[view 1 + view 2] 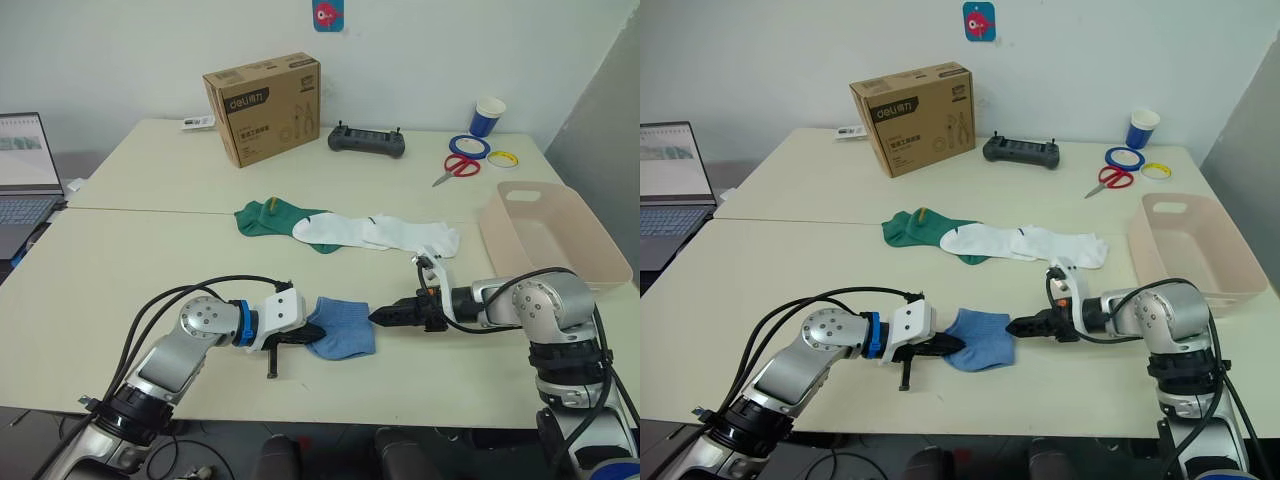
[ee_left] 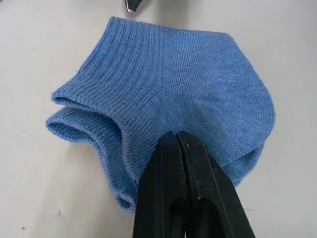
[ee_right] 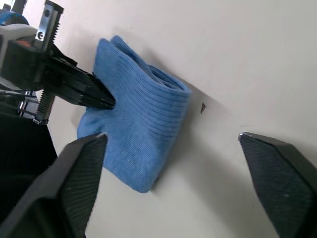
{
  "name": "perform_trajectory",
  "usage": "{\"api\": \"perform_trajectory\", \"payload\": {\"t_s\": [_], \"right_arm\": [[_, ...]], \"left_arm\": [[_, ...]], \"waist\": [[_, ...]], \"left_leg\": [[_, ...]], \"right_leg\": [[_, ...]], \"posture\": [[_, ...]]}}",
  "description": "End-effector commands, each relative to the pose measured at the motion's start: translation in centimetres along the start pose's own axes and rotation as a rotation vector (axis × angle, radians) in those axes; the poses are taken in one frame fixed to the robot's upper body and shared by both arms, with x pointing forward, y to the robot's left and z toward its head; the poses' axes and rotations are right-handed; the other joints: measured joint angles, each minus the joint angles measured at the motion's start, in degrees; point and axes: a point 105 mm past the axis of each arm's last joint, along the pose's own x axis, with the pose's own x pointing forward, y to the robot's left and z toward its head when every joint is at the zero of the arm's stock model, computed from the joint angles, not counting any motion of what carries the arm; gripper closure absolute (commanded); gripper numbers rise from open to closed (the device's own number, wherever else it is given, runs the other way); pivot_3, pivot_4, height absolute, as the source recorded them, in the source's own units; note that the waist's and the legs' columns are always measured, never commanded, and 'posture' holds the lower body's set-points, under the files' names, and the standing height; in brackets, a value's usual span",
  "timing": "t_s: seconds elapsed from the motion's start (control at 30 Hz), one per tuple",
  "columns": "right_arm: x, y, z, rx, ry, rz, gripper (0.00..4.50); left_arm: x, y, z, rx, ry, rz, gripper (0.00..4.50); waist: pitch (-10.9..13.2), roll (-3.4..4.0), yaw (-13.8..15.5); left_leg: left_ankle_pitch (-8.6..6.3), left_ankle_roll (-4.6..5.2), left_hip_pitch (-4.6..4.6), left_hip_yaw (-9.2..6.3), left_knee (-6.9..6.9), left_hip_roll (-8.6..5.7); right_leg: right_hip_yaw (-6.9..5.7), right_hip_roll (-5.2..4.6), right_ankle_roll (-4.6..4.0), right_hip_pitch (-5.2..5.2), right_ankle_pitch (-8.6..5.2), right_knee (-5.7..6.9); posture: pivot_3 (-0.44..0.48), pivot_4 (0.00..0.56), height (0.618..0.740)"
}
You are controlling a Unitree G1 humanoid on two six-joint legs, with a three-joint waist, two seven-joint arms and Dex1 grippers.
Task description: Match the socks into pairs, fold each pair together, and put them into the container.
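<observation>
Pinching the soft, light folded blue knit sock pair (image 2: 168, 94) at its edge, left gripper (image 1: 300, 340) fingers clenched; right gripper (image 3: 173, 183) fingers spread at 3 o'clock.

Left gripper (image 1: 310, 340) low, near, pointing right, fingers pressed together; right gripper (image 1: 383, 316) just right, pointing left, fingers (image 3: 79, 173) spread wide

The folded socks (image 1: 343, 327) are light blue with fine ribbing. Farther back lie a dark green sock (image 1: 268, 217) and white socks (image 1: 380, 233). The container (image 1: 552, 236) is pale pink-beige.
</observation>
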Motion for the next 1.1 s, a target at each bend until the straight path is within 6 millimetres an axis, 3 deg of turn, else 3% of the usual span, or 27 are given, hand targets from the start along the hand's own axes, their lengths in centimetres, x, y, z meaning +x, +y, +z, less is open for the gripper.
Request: {"api": "perform_trajectory", "payload": {"t_s": [0.03, 0.3, 0.4, 0.7, 0.87, 1.07, 1.1], "right_arm": [[0.5, 0.7, 0.2, 0.004, 0.015, 0.017, 0.02], [2.3, 3.4, -0.6, 0.098, 0.044, 0.213, 0.02], [3.1, 3.5, -1.5, 0.145, 0.057, 0.234, 0.02], [4.7, 3.7, -0.7, 0.263, -0.021, 0.262, 0.02], [5.7, 3.8, -1.2, 0.294, -0.013, 0.251, 0.02], [5.9, 3.0, -1.5, 0.303, -0.014, 0.221, 0.02], [5.9, 3.0, -1.5, 0.304, -0.017, 0.22, 0.2]], "left_arm": [[0.0, -0.3, -1.9, -0.041, 0.075, 0.006, 4.5], [-0.2, -0.2, -2.1, -0.043, 0.083, 0.013, 4.5], [-0.2, -0.3, -2.2, -0.045, 0.084, 0.01, 4.5], [-0.5, -0.7, -2.5, -0.043, 0.09, 0.004, 4.5], [-0.6, -0.6, -2.5, -0.039, 0.092, 0.005, 4.5], [-0.8, -0.6, -2.6, -0.035, 0.097, 0.005, 4.5], [-0.8, -0.7, -2.6, -0.034, 0.096, 0.003, 4.5]], "waist": [[0.0, 0.0, 0.01], [0.0, 0.01, -0.03], [-0.01, 0.01, -0.03], [-0.02, 0.02, -0.31], [-0.02, 0.04, -0.51], [-0.04, 0.05, -0.92], [-0.04, 0.05, -1.01]], "left_leg": [[0.0, 0.0, 0.0, -0.01, 0.0, 0.0], [0.0, 0.0, -0.01, -0.04, -0.01, 0.01], [0.0, 0.0, -0.01, -0.04, -0.01, 0.01], [0.0, 0.0, 0.02, -0.05, -0.04, 0.02], [0.0, 0.0, 0.02, -0.05, -0.11, 0.02], [0.0, 0.0, 0.05, -0.07, -0.12, 0.02], [0.0, 0.0, 0.05, -0.07, -0.12, 0.02]], "right_leg": [[-0.01, 0.0, 0.06, 0.0, 0.03, 0.0], [-0.04, 0.02, 0.07, 0.0, 0.04, 0.01], [-0.04, 0.01, 0.08, 0.01, 0.04, 0.0], [-0.03, 0.02, 0.06, 0.0, 0.05, 0.02], [-0.04, 0.03, 0.07, -0.01, 0.05, 0.01], [-0.05, 0.03, 0.04, 0.0, 0.03, 0.01], [-0.05, 0.03, 0.02, 0.0, 0.02, 0.01]], "posture": [[0.0, 0.15, 0.74], [0.0, 0.15, 0.74], [0.0, 0.15, 0.74], [0.0, 0.15, 0.74], [0.0, 0.15, 0.74], [0.0, 0.15, 0.74], [0.0, 0.15, 0.74]]}}
